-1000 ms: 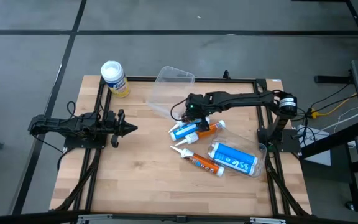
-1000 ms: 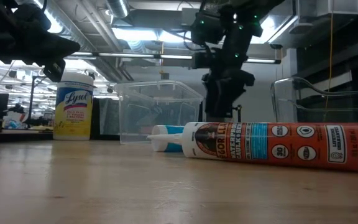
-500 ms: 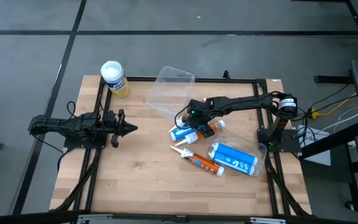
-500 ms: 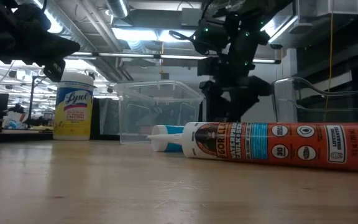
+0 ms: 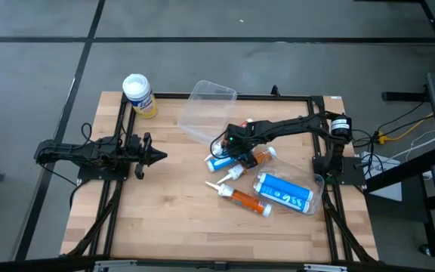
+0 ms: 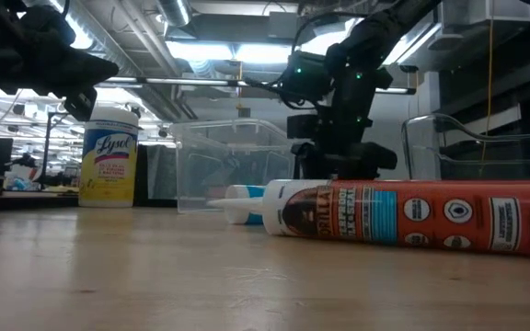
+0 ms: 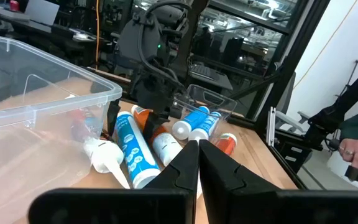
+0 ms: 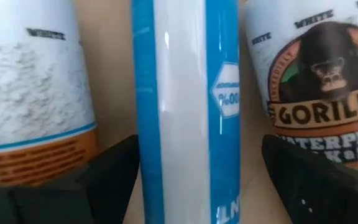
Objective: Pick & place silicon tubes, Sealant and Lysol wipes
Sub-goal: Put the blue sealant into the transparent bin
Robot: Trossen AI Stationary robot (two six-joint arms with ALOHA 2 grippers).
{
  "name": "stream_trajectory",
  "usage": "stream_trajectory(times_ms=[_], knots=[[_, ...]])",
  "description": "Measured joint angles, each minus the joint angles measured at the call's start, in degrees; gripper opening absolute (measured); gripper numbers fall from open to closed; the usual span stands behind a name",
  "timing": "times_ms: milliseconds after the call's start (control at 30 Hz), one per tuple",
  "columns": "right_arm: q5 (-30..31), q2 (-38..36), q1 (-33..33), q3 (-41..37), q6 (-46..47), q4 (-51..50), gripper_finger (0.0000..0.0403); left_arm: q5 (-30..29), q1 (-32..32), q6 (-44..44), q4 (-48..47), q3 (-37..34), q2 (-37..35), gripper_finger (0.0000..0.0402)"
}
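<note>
The right gripper (image 5: 231,148) is down among the tubes just beside the clear plastic bin (image 5: 206,112), its jaws spread wide with the blue-and-white tube (image 8: 185,112) lying lengthwise between them, untouched on either side; an orange-banded white tube (image 8: 33,87) lies outside one finger and a Gorilla tube (image 8: 319,87) outside the other. The Lysol wipes (image 5: 137,95) stand upright a short way left of that bin, at the table's far left corner (white lid up). The left gripper (image 5: 155,156) waits over the table's left side, short of the bin, jaws closed on nothing.
</note>
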Motion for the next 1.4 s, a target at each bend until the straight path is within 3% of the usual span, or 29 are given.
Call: stream_trajectory(times_ms=[300, 767, 1267, 1400], knots=[[-0.03, 0.56, -0.24, 0.02, -0.02, 0.43, 0.0219, 0.00, 0.00, 0.00, 0.00, 0.00, 0.00, 0.0006], [-0.01, 0.58, -0.78, 1.19, 1.55, -1.53, 0.0219, 0.00, 0.00, 0.00, 0.00, 0.00, -0.01, 0.0006], [-0.03, 0.58, -0.78, 12.95, 1.71, -15.86, 0.0219, 0.02, 0.00, 0.00, 0.00, 0.00, 0.00, 0.0006], [-2.96, 0.58, -0.78, 17.36, 4.59, -21.10, 0.0219, 0.00, 0.00, 0.00, -0.01, 0.00, -0.01, 0.0008]])
